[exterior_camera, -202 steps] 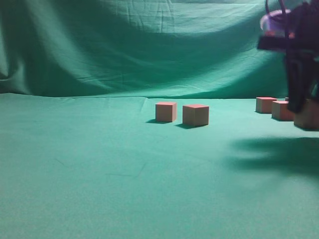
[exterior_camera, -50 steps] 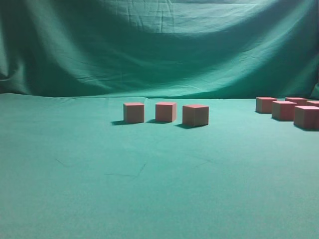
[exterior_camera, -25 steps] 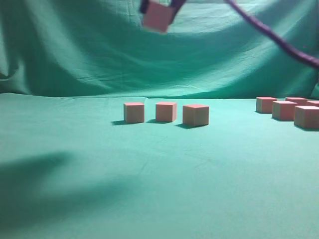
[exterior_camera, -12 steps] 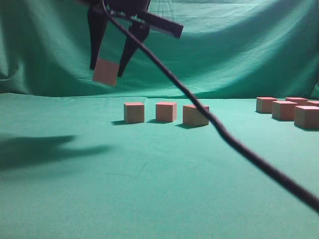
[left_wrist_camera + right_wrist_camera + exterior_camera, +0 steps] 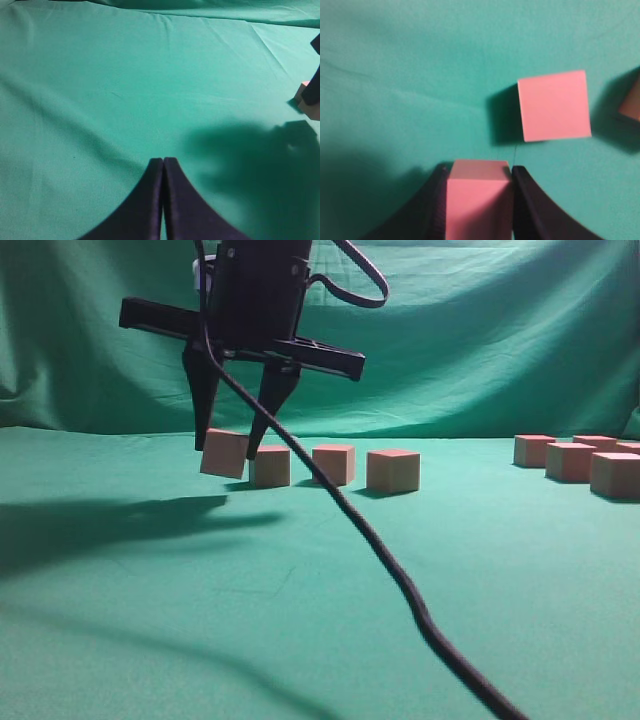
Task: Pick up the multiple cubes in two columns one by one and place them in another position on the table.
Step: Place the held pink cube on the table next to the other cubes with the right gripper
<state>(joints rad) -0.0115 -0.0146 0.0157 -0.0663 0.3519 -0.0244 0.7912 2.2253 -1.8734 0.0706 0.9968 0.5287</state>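
Cube (image 5: 224,453) beside row's (image 5: 333,466) left end

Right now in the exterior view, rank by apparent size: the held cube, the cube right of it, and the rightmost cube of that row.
1. Rightmost row cube, though it sits farther from the camera.
2. Held cube.
3. Cube beside it, partly hidden; close to the held one, so unsure.

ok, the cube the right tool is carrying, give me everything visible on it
The carried cube is a small plain matte block, pink on the face seen in the right wrist view, paler tan-pink from the side. It is clamped between the two black fingers of the right tool, slightly tilted, apparently just above the green table, left of the end cube of the placed row. No markings or damage show. Only the fingers touch it.
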